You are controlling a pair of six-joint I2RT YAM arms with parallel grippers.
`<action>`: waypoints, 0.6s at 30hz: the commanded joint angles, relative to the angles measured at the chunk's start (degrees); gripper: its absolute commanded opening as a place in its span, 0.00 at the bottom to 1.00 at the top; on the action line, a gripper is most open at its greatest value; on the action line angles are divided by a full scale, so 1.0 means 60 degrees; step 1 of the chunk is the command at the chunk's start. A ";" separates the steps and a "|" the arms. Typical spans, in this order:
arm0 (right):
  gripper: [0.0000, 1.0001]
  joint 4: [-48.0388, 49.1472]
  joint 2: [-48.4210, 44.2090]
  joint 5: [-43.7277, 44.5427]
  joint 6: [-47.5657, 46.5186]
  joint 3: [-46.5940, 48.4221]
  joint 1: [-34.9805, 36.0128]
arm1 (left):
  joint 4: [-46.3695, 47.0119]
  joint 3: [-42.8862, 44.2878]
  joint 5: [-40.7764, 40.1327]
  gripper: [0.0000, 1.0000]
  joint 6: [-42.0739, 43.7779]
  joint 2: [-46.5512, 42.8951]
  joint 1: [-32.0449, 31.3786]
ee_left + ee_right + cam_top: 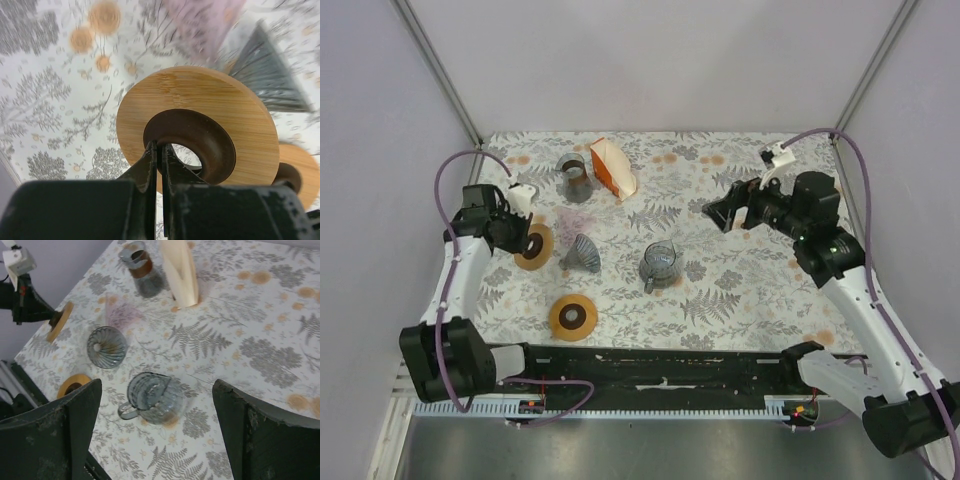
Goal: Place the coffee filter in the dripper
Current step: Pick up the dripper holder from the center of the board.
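Observation:
The cream paper coffee filters (617, 165) stand in an orange holder at the back of the table, also in the right wrist view (180, 272). The ribbed grey glass dripper cone (582, 253) lies on its side left of centre and also shows in the wrist views (106, 346) (270, 75). My left gripper (520, 238) is shut on the dark inner collar of a wooden ring (200, 130), held tilted just left of the dripper. My right gripper (718, 213) is open and empty, raised over the right half of the table.
A ribbed glass pitcher (660, 263) stands at the centre. A glass carafe with a brown collar (576, 178) stands beside the filter holder. A second wooden ring (573, 317) lies flat near the front edge. Purple cables arc over both arms.

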 commanded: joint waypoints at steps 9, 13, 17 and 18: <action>0.98 0.2105 0.5389 -0.1582 0.1305 0.4862 0.4350 | -0.0694 0.2692 0.1702 0.02 -0.1474 -0.1673 -0.0334; 0.98 0.1416 0.7850 -0.1610 0.1831 0.7413 0.4951 | -0.0680 0.2708 0.1556 0.02 -0.1489 -0.1820 -0.0569; 0.98 0.1079 0.9638 -0.1759 0.2315 0.9113 0.5274 | -0.0490 0.2591 0.1556 0.02 -0.1518 -0.1762 -0.0700; 0.98 0.0976 0.9888 -0.1671 0.2418 0.9320 0.5304 | -0.0475 0.2605 0.1585 0.02 -0.1518 -0.1761 -0.0744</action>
